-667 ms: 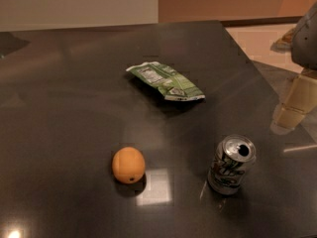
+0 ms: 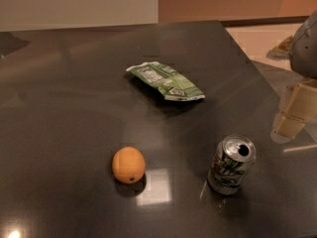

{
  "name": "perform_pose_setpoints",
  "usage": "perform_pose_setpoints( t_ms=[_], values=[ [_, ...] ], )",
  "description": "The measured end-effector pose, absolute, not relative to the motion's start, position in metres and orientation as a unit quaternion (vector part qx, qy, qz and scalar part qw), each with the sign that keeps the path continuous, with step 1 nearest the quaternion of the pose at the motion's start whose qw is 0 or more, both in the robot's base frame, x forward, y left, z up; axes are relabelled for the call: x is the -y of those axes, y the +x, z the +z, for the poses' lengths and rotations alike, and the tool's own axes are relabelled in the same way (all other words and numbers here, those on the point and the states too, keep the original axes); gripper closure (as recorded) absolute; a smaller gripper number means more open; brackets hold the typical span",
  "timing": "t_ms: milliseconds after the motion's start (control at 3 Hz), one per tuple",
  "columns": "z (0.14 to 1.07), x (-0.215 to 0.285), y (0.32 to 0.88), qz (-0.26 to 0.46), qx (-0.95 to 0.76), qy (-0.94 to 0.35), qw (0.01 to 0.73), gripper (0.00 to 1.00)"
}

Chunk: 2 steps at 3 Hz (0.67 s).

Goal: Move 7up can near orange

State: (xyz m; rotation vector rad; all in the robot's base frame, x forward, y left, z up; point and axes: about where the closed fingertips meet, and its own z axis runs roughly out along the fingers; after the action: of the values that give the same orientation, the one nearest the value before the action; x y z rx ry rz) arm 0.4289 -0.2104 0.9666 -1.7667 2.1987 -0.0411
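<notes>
Standing upright in the lower right of the frame, the 7up can (image 2: 231,165) rests on the dark glossy table (image 2: 59,108). Its silver top faces up with the dark pull-tab hole open; what is inside cannot be made out. A flat, crinkled green-and-white snack bag (image 2: 166,81) lies on the table above the centre of the frame, well apart from the can.

The gripper (image 2: 292,115) sits at the right edge of the frame, a pale cream blocky piece hanging below a grey rounded part of the arm. It is up and to the right of the can, near it but not touching, with bare tabletop between them. It is released, and it grasps nothing that can be seen.

The can is silver with a green and white label and dark lettering on its side, and a faint reflection of it shows on the table just beside its base. The orange (image 2: 129,164) lies to the left of the can at about the same height in the frame, apart from it, round and matte with a dark stem dot low on its skin.
</notes>
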Motion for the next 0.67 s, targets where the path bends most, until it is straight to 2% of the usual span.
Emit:
perform_pose_setpoints(
  t_ms=[667],
  values=[
    [0.937, 0.192, 0.393, 0.077, -0.731, -0.659, 0.160, 0.00]
  ],
)
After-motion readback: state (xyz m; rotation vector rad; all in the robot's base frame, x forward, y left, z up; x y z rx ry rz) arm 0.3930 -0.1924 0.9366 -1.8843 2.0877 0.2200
